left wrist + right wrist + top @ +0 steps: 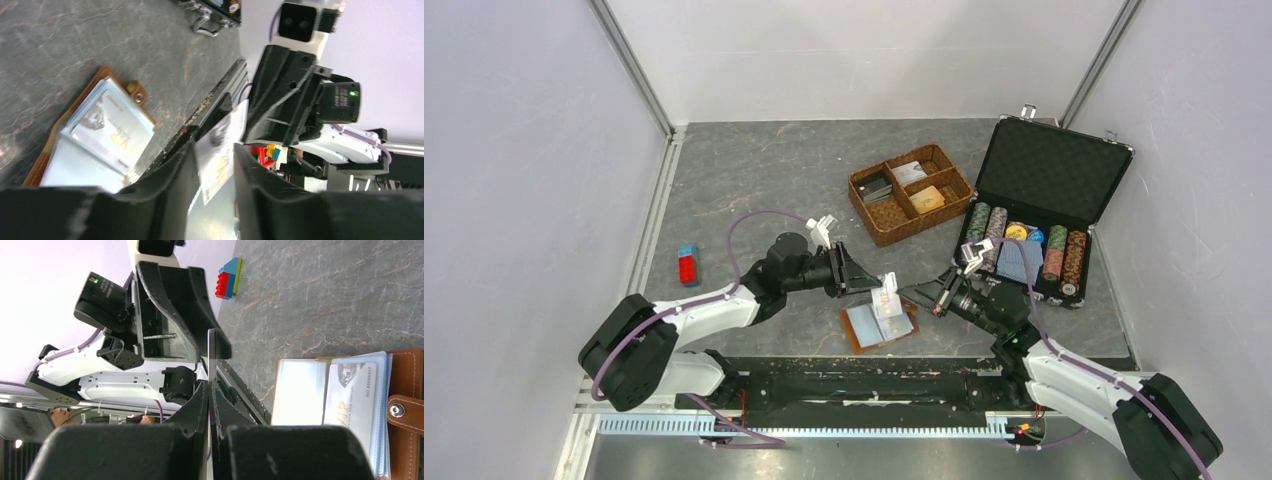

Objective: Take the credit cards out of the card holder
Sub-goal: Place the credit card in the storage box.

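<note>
The tan card holder (pixel 867 322) lies open on the table between the arms, pale sleeves up. A white VIP credit card (pixel 112 135) still sits in a sleeve, also in the right wrist view (pixel 355 400). My right gripper (pixel 914 293) is shut on a second white credit card (pixel 887 298) and holds it upright above the holder; it shows edge-on in the right wrist view (pixel 211 352). My left gripper (pixel 876 283) is open, its fingers on either side of that card (pixel 220 160) with a gap on one side.
A woven compartment basket (pixel 911 195) stands at the back. An open black case (pixel 1044 160) with poker chips stands at the right. A red and blue block (pixel 687 265) lies at the left. The black front rail (pixel 854 372) runs just in front of the holder.
</note>
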Robot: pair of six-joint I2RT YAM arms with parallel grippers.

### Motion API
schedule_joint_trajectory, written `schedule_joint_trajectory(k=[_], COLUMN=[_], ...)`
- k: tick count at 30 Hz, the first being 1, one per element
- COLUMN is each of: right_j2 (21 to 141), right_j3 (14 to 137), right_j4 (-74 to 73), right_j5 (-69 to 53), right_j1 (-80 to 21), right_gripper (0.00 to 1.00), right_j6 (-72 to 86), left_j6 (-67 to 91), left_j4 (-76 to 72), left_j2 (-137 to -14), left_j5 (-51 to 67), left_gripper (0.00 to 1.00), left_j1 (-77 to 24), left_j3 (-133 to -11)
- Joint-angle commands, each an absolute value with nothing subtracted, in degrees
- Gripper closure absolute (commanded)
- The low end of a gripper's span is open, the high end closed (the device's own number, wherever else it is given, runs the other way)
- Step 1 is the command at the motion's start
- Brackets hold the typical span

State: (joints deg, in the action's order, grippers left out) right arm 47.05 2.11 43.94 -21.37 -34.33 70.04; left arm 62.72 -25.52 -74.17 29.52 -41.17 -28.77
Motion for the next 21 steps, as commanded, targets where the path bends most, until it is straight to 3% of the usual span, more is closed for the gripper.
schedule_joint_trajectory(k=[1, 5, 13, 21], right_j2=[48.1, 48.5, 47.9, 50.5], right_j3=[1.8, 2.5, 15.1, 27.8], right_j4=[48.3, 47.7, 26.0, 7.9], right_j5=[-24.0, -27.8, -38.7, -51.7], right_j1=[-34.2, -34.1, -30.5, -23.9], right_gripper=[1.0, 0.96, 0.67, 0.61], right_j6=[69.4, 64.7, 43.6, 27.4], left_j6=[66.7, 66.7, 62.6, 60.1], left_j4=[-34.6, -34.6, -31.7, -30.8], left_j2=[-73.3, -72.5, -70.8, -69.7], left_j5=[31.2, 31.8, 39.2, 50.4], left_gripper=[0.68, 0.96, 0.98, 0.98], left_j1=[-41.5, -41.5, -41.4, -41.4], left_j3=[-28.9, -28.3, -27.2, -26.5])
